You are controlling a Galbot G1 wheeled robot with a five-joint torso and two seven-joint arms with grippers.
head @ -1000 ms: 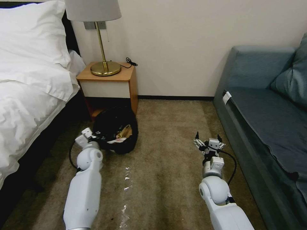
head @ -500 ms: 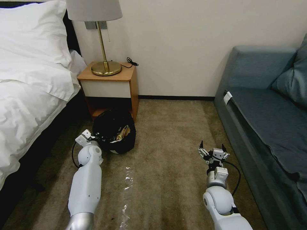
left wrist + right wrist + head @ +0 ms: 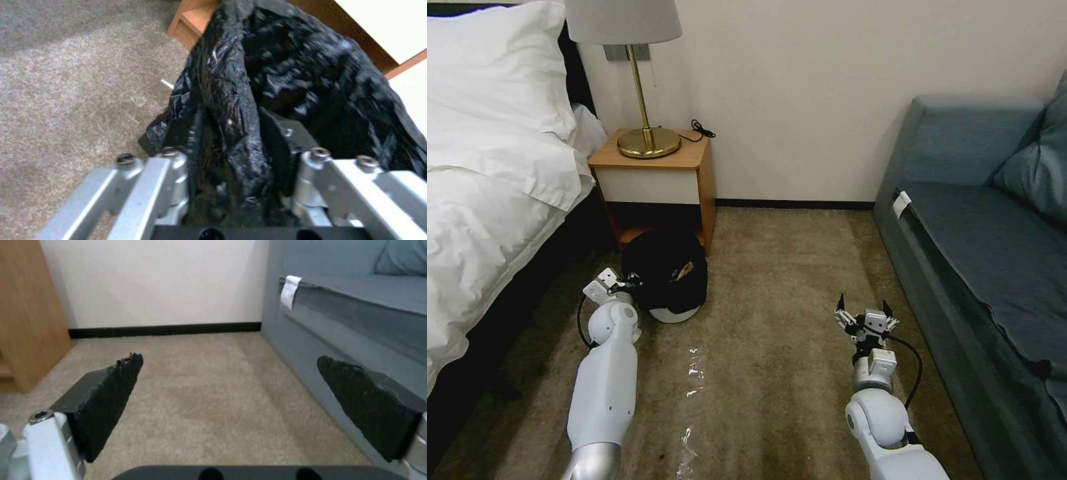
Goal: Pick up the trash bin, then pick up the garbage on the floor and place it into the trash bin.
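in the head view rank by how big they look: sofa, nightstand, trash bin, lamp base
1. sofa
2. nightstand
3. trash bin, being let go by the left gripper, nearer the camera yet smaller
4. lamp base

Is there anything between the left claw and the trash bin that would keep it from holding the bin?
No. The left claw is opening around the black liner at the rim of the trash bin; nothing visible lies between them.

We get soft, even room light, a dark shadow beside the bed (image 3: pixel 474 220), and some blur on the liner bag (image 3: pixel 285 76) up close.
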